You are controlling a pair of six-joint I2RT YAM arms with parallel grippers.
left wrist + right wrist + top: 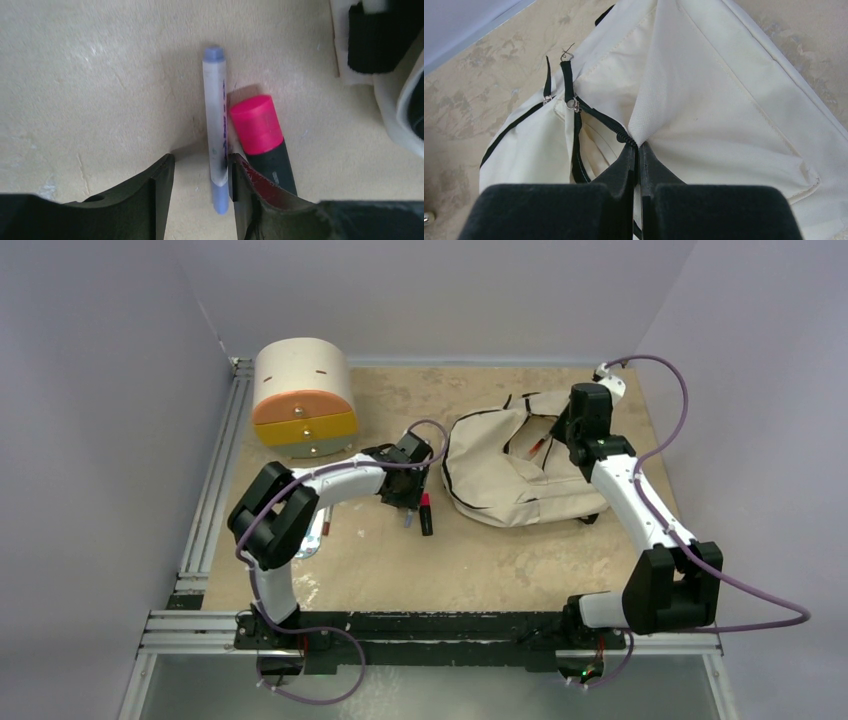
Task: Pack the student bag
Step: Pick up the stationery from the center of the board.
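The student bag [500, 475], beige with black zipper lines, lies right of the table's centre with its opening toward the back. My right gripper [637, 146] is shut on the bag [724, 115], pinching a fold of fabric right beside the zipper [599, 120] and holding that edge up. Left of the bag, a white pen with blue ends [216, 115] lies on the table beside a black marker with a pink cap [260, 130]. My left gripper [202, 159] is open and straddles the pen's near end. One finger touches the pen and the other stands clear of it.
A cream cylindrical drawer box [302, 400] with orange and yellow fronts stands at the back left. A small flat item [318, 532] lies under the left arm. An aluminium rail [215, 480] runs along the left edge. Grey walls enclose the table.
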